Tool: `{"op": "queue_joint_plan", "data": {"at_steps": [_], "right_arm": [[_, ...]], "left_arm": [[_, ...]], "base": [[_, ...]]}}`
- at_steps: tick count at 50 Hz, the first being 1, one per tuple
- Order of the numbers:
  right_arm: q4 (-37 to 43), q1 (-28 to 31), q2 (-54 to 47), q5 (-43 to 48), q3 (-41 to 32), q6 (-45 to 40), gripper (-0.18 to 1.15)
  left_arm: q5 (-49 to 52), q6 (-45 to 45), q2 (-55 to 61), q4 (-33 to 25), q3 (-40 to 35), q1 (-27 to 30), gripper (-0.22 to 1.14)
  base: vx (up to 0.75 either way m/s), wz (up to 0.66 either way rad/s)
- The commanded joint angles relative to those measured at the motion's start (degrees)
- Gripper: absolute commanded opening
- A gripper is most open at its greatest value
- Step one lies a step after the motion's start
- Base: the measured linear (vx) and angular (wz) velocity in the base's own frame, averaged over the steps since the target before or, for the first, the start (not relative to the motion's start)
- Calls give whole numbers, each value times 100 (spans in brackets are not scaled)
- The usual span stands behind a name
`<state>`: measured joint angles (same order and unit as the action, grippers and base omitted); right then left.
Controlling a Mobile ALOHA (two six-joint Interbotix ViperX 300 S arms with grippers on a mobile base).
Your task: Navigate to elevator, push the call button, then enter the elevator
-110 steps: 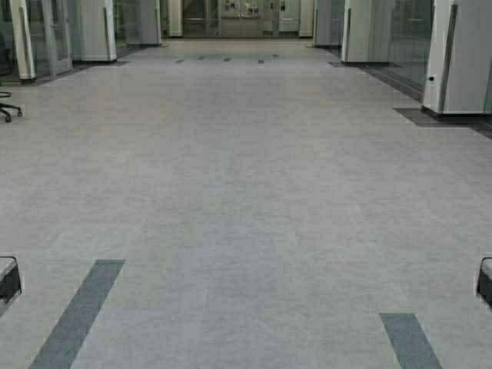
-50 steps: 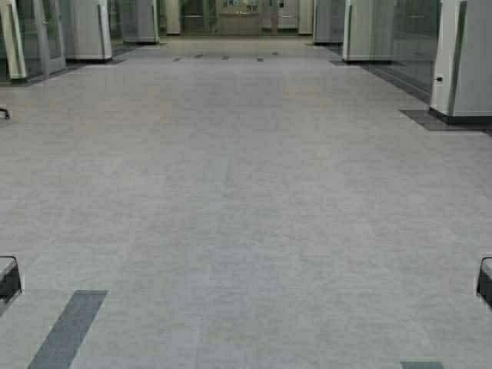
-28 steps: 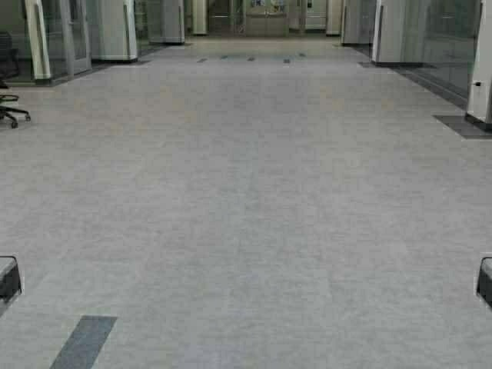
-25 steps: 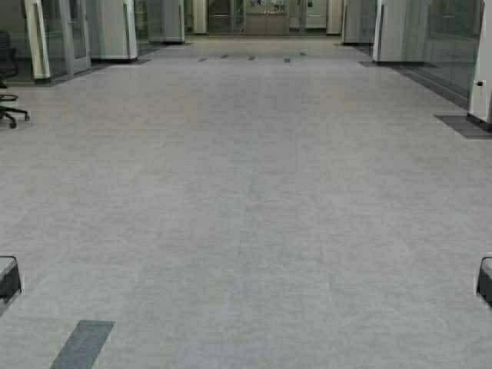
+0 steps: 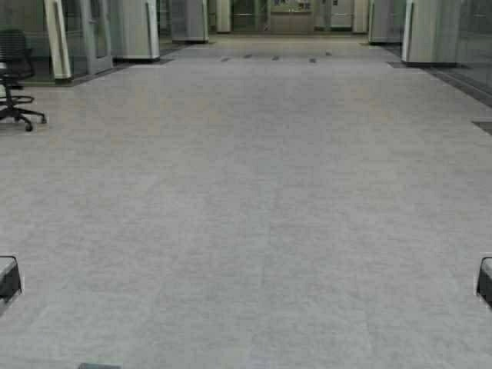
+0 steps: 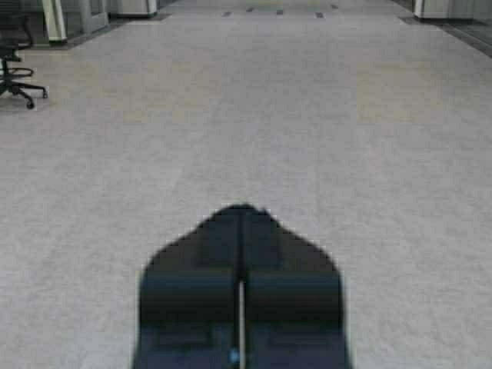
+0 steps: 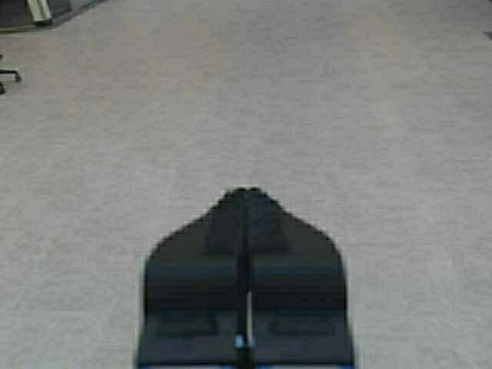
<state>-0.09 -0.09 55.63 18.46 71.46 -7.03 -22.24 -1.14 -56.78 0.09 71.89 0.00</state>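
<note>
The elevator and the call button are not in view; the far end of the hall [image 5: 292, 9] is too small to make out. I face a long grey floor [image 5: 254, 192]. My left gripper [image 6: 243, 207] is shut and empty, held low over the floor. My right gripper [image 7: 247, 191] is likewise shut and empty over the floor. In the high view only dark arm parts show at the left edge [image 5: 9, 278] and at the right edge [image 5: 484, 280].
A black office chair [image 5: 17, 77] stands at the far left, also in the left wrist view [image 6: 15, 61]. White pillars flank the hall at the left [image 5: 138, 31] and right [image 5: 430, 31]. Short dark floor strips [image 5: 273, 58] lie far ahead.
The robot has driven forward and turned somewhat left: the near dark floor strips slid out below, the far end shifted right, the chair came further into view. Both grippers are unchanged.
</note>
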Motion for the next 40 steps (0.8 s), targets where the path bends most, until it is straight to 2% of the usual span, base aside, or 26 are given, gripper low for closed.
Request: {"op": "queue_joint_plan", "data": {"at_steps": [1, 40], "right_arm": [[-9, 0, -26, 70, -53, -35, 7], [-18, 0, -26, 62, -62, -35, 7]], "left_arm": [[-114, 9, 70, 9, -79, 0, 2], [-132, -44, 18, 0, -18, 0, 2]], "base": [[66, 33], [69, 21]]}}
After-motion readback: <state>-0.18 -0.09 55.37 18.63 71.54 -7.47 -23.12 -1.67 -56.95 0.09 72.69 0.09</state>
